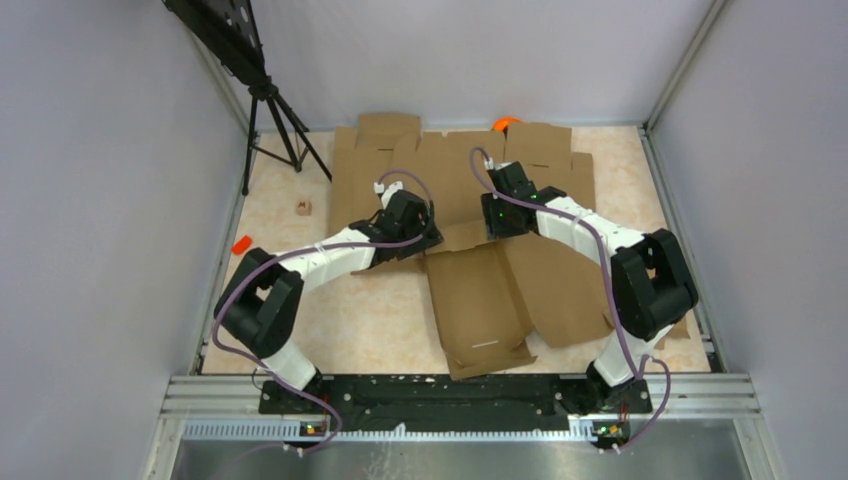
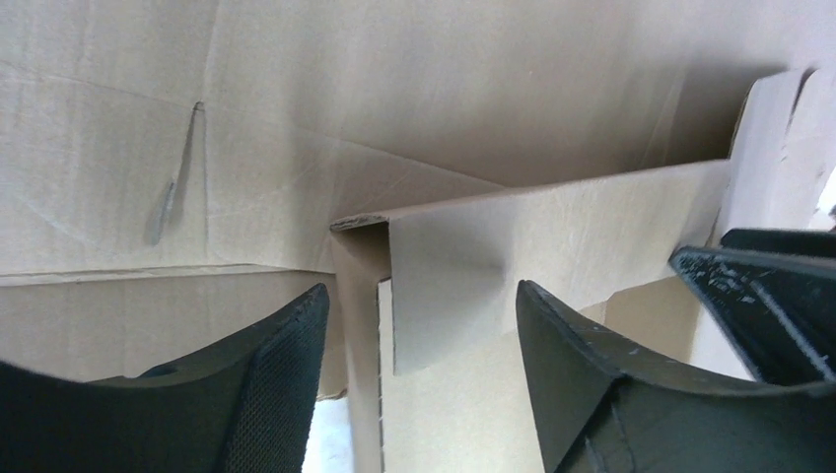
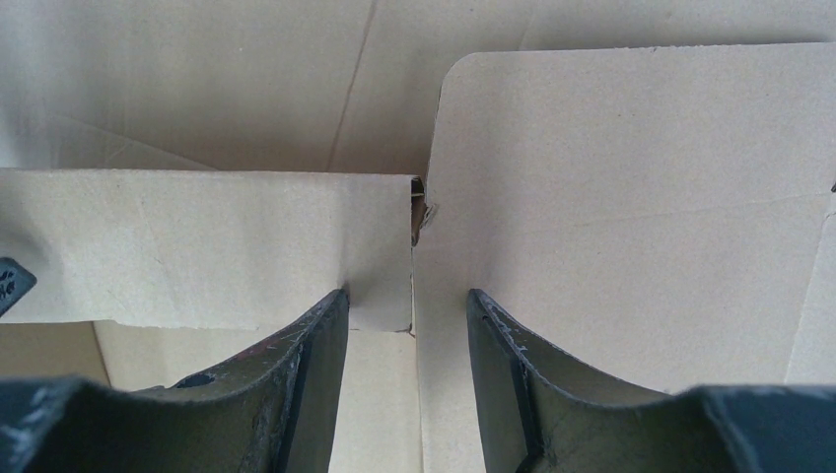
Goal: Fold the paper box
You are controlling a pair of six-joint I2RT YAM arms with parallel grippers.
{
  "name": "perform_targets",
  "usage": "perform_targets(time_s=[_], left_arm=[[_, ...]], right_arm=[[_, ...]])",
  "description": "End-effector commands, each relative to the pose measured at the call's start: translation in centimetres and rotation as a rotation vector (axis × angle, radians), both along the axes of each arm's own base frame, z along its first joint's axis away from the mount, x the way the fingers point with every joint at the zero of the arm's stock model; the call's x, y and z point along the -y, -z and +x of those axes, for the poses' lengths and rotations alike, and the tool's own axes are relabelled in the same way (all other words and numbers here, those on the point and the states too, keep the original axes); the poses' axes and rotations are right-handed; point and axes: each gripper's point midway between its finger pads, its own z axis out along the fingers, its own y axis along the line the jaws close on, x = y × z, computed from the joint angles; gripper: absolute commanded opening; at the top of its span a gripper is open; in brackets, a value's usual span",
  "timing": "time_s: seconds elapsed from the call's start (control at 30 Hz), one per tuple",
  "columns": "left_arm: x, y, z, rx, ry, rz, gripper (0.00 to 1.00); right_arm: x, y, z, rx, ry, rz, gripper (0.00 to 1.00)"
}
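The paper box (image 1: 460, 238) lies mid-table between my two grippers, brown with raised walls. In the left wrist view a side wall (image 2: 552, 227) stands upright and meets a short flap (image 2: 444, 296) at a corner. My left gripper (image 2: 422, 286) (image 1: 432, 236) is open, and that flap stands between its fingers without touching them. In the right wrist view a low wall (image 3: 197, 241) meets a taller rounded panel (image 3: 621, 207) at a seam. My right gripper (image 3: 407, 292) (image 1: 495, 222) straddles the seam, open, with gaps on both sides. A right finger (image 2: 759, 296) shows in the left wrist view.
Flat cardboard blanks lie at the left, at the right (image 1: 565, 290) and at the back (image 1: 380, 140). An orange object (image 1: 503, 123) peeks out behind them. A tripod (image 1: 270, 110), a small wooden block (image 1: 303, 208) and a red piece (image 1: 241, 243) sit at the left.
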Motion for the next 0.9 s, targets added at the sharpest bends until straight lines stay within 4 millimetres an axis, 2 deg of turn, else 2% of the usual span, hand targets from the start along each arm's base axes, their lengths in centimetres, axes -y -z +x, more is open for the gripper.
perform_targets(time_s=[0.0, 0.2, 0.33, 0.53, 0.67, 0.77, 0.87], left_arm=[[-0.7, -3.9, 0.4, 0.114, 0.075, 0.069, 0.73], [-1.5, -7.2, 0.9, 0.214, 0.188, 0.181, 0.81], [0.5, -8.2, 0.7, 0.287, 0.492, 0.197, 0.86], [1.3, -6.1, 1.5, 0.367, 0.809, 0.356, 0.88], [1.8, -3.5, 1.9, 0.307, 0.982, 0.428, 0.87], [2.6, -2.5, 2.4, 0.283, 1.060, 0.424, 0.84], [3.1, -1.9, 2.6, 0.260, 1.112, 0.350, 0.81]], right_arm=[[-1.8, 0.3, -0.2, -0.021, -0.039, 0.027, 0.47], [-1.8, 0.3, -0.2, -0.024, -0.041, 0.029, 0.47], [-1.9, 0.2, -0.3, -0.025, -0.045, 0.028, 0.47], [-1.8, 0.0, -0.3, -0.022, -0.044, 0.028, 0.47], [-1.7, 0.2, -0.5, -0.030, -0.047, 0.021, 0.47], [-1.7, 0.3, -0.6, -0.034, -0.048, 0.018, 0.47], [-1.7, 0.1, -0.6, -0.031, -0.047, 0.022, 0.47]])
